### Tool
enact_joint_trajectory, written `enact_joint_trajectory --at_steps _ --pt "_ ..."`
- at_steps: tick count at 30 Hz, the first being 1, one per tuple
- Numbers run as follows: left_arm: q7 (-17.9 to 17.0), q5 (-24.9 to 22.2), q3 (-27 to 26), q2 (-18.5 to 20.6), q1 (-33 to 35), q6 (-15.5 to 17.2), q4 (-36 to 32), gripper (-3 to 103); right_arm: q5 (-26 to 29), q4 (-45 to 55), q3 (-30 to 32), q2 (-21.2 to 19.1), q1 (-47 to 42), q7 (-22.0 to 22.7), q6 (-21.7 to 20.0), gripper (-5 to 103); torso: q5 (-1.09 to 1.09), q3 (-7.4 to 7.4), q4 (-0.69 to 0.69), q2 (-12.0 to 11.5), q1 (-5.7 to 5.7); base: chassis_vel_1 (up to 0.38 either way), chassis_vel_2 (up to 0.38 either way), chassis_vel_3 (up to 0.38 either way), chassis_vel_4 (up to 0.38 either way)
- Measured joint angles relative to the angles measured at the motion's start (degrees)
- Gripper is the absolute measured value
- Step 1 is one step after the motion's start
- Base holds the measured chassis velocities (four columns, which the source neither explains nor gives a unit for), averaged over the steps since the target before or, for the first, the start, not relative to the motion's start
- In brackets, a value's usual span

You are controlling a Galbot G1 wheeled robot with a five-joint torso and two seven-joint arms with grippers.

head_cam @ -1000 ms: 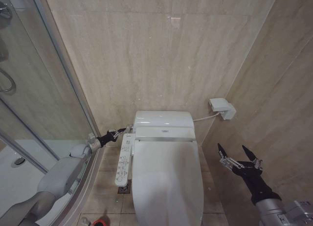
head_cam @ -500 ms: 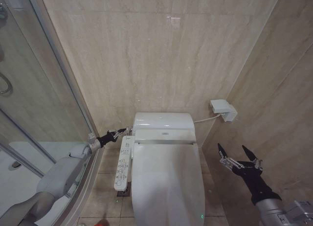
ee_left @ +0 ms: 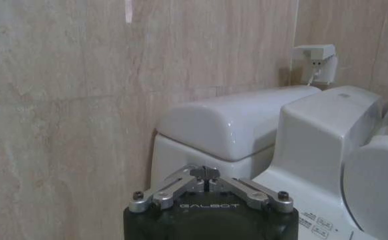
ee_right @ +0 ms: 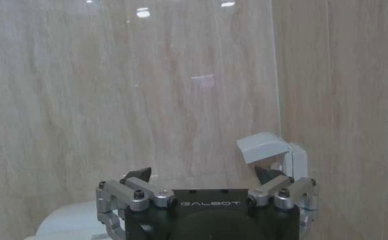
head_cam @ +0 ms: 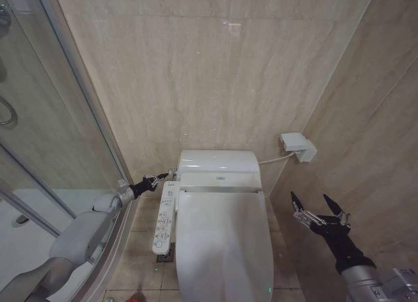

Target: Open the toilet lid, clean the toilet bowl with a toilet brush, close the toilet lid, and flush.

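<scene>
The glossy white toilet lid (head_cam: 225,243) lies shut over the toilet bowl, which is hidden beneath it. My left gripper (head_cam: 168,174) is shut with nothing in it, its tips at the left side of the white tank (head_cam: 219,161), just above the side control panel (head_cam: 164,217). In the left wrist view the shut left gripper (ee_left: 203,172) points at the lower side of the tank (ee_left: 237,125). My right gripper (head_cam: 317,207) hangs open and holds nothing to the right of the toilet, near the side wall; the right gripper (ee_right: 203,175) faces the back wall. The toilet brush is out of view.
A glass shower wall (head_cam: 59,119) and white shower tray (head_cam: 26,236) stand close on the left. A white wall box (head_cam: 297,145) with a cord sits right of the tank. Tiled walls close in behind and on the right.
The whole head picture has shifted a little, so the camera moved; the toilet sits slightly lower in view. Neither arm has visibly moved and the lid stays shut.
</scene>
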Motion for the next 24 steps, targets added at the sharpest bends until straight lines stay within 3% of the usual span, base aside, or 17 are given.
enact_joint_trajectory --at_steps 24 --pt "1.5 -0.05 -0.25 -0.23 1.66 -0.05 -0.31 0 0.0 0.0 0.0 0.0 0.0 0.0 0.0 100 0.0 0.0 -0.01 0.0 0.0 -0.015 0.022 0.022 -0.02"
